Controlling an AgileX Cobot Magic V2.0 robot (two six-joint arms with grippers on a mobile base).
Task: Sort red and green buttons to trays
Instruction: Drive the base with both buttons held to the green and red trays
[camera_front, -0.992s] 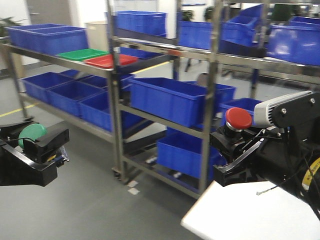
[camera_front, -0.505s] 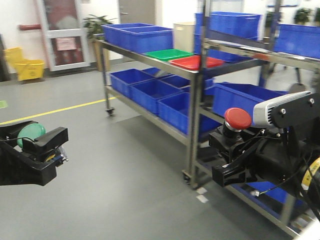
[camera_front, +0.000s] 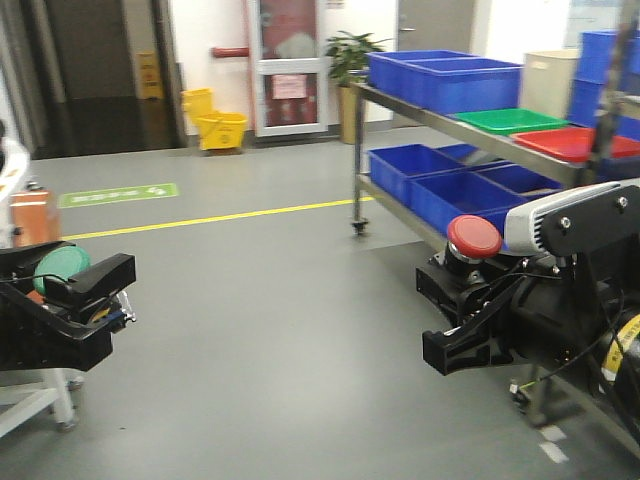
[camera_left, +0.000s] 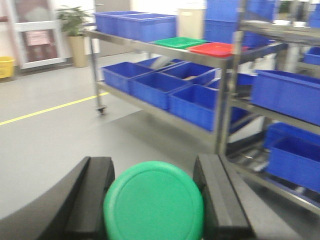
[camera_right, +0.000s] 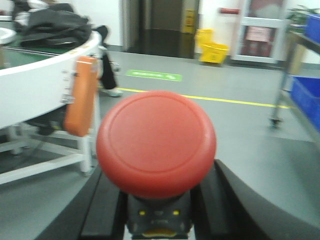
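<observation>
Buttons: I am carrying two, one in each arm, both held above the grey floor and well apart from the trays.
Green one: the round green plastic button fills the bottom centre of the left wrist view. In the front view it sits at the left edge, mid-height.
Left gripper: its two black fingers are pressed against either side of the green cap, pinching it.
Red one: the round red plastic button, domed cap on a black body, fills the centre of the right wrist view. In the front view it is right of centre, mid-height.
Right gripper: black fingers rise on both sides of the black body under the cap. I read them as clamped on it, though the cap hides the tips.
Trays: the flat green plastic tray and the flat red plastic tray lie side by side, just beside each other, on the top level of the metal shelf rack, upper right of the front view.
Rack contents: deep blue plastic bins on the top level beside the green tray, with more on the lower level.
Floor: a yellow painted line crosses the middle of the front view.
Background: a yellow mop bucket and a potted plant stand near the door, top centre.
</observation>
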